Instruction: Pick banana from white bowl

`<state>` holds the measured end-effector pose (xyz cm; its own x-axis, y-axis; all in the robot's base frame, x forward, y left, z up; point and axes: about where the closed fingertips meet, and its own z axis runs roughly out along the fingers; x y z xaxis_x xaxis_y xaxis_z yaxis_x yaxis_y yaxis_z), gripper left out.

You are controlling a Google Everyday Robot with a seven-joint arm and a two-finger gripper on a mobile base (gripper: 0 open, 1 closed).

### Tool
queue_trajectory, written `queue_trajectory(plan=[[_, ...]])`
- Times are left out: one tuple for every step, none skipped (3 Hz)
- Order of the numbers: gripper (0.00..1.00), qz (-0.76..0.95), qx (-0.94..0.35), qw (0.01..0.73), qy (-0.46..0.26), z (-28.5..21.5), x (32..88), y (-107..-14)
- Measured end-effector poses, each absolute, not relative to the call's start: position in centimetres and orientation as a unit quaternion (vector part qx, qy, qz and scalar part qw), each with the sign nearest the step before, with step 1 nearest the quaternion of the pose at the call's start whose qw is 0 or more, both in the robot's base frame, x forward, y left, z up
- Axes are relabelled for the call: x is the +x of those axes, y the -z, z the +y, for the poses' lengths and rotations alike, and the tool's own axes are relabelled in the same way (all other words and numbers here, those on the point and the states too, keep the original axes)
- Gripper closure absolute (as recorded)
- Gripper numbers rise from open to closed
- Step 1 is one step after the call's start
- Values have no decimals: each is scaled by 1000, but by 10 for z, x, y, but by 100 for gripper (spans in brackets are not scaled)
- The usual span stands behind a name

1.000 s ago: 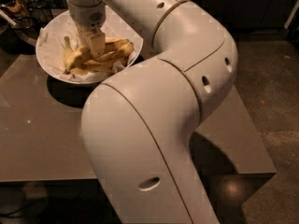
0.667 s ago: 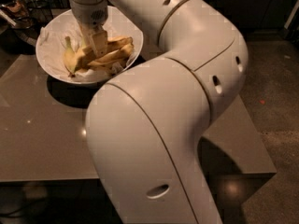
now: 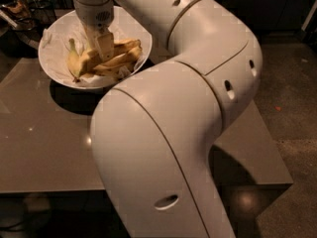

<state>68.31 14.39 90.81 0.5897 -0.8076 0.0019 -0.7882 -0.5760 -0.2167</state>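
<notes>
The white bowl (image 3: 51, 53), lined with crumpled white paper, stands at the back left of the table. In it lies the banana (image 3: 75, 63), thick and yellow, with a pale greenish stem pointing away and a dark tip near the front rim. Smaller yellow bananas (image 3: 124, 56) lie to its right. My gripper (image 3: 101, 47) reaches straight down into the bowl and sits in the pile, right beside the banana and touching the fruit. The wrist hides part of the pile.
The bowl stands on a grey-brown table (image 3: 44, 143). My large white arm (image 3: 163, 133) fills the middle of the view and hides the table's centre. Dark clutter (image 3: 20, 9) lies behind the bowl at the top left. Dark floor (image 3: 292, 108) lies to the right.
The arm's big elbow links have swung to the right. The gripper has stayed down in the bowl among the bananas.
</notes>
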Motion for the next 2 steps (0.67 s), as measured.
queue_trajectory(plan=[[100, 446, -887, 110, 46, 133, 672, -933], [100, 442, -888, 117, 46, 126, 664, -956]])
